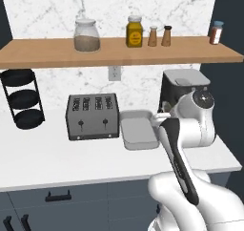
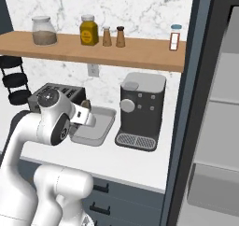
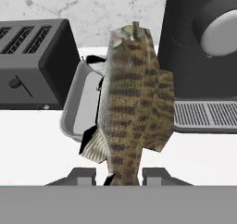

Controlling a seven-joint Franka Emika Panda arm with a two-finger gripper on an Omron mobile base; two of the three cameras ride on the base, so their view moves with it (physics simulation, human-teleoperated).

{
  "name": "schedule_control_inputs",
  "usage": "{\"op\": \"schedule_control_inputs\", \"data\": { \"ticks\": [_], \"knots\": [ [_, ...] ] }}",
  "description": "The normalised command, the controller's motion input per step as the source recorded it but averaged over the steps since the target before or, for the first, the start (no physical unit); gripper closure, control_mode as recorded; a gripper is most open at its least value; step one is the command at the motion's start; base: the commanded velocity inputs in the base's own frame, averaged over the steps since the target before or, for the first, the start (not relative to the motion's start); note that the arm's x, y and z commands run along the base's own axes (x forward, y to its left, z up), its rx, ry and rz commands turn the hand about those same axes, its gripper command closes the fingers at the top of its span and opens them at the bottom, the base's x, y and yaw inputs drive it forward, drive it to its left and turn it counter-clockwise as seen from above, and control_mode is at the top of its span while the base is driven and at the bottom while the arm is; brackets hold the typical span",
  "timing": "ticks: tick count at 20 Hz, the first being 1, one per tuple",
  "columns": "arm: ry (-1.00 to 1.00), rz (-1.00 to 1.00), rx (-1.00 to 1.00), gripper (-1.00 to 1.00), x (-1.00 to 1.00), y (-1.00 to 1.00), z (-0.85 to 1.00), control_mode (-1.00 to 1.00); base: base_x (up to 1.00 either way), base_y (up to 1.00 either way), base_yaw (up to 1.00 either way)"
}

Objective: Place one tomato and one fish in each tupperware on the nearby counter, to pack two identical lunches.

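Observation:
A brown striped fish [image 3: 134, 102] is held between my gripper's [image 3: 119, 176] fingers, which are shut on its tail end. In the right base view the gripper [image 2: 85, 112] hovers over the near left edge of a light-grey tupperware [image 2: 98, 127] on the white counter [image 2: 135, 162], and a bit of the fish [image 2: 85, 103] sticks out above the hand. From the left base camera the tupperware [image 1: 139, 135] lies right of the toaster with its visible floor bare. The hand view has a tub [image 3: 79, 108] behind the fish.
A dark toaster [image 1: 92, 116] stands left of the tub and a black coffee machine [image 2: 140, 109] right of it. Above, a wooden shelf [image 1: 119, 51] carries jars and shakers. A black tiered rack [image 1: 23, 99] stands far left. A tall dark panel [image 2: 186, 103] bounds the counter's right end.

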Motion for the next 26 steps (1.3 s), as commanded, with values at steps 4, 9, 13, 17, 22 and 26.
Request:
{"op": "schedule_control_inputs", "data": {
  "ticks": [4,9,13,17,22,26],
  "knots": [
    [0.07,-0.01,0.0,1.0,0.77,0.09,-0.46,-1.0,0.0,0.0,0.0],
    [0.13,0.0,0.0,1.0,0.95,0.0,-0.44,-1.0,0.0,0.0,0.0],
    [0.25,0.0,0.0,1.0,0.86,0.03,-0.37,-1.0,0.0,0.0,0.0],
    [0.15,0.0,0.0,1.0,0.41,0.02,-0.26,-1.0,0.0,0.0,0.0],
    [-0.05,0.0,-0.03,1.0,0.26,0.04,-0.47,-1.0,0.0,0.0,0.0],
    [-0.15,0.0,-0.03,1.0,0.18,0.0,-0.54,-1.0,0.0,0.0,0.0]
  ]
}}
